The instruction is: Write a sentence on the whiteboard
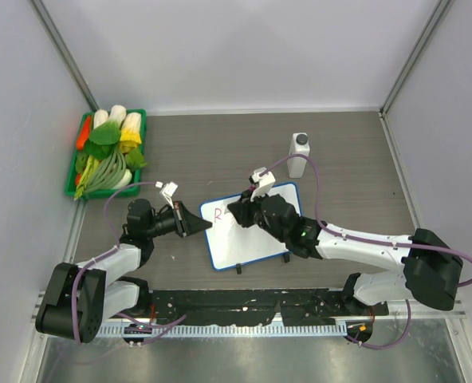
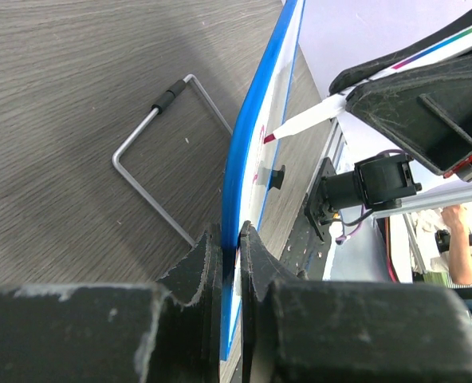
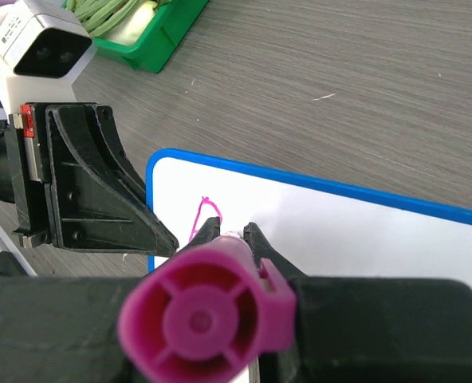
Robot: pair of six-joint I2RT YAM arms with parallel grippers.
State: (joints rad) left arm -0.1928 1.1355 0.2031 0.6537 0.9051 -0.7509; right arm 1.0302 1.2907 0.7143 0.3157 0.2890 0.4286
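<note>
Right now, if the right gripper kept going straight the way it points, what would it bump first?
The whiteboard. The right gripper points nearly level at it beside the pink mark, its marker tip seemingly touching the surface. The left gripper, clamping the board's edge, sits just beyond.

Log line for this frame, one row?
left pincer: shut on whiteboard edge | right pincer: shut on marker | tip: at board face | sentence: one pink letter begun
</note>
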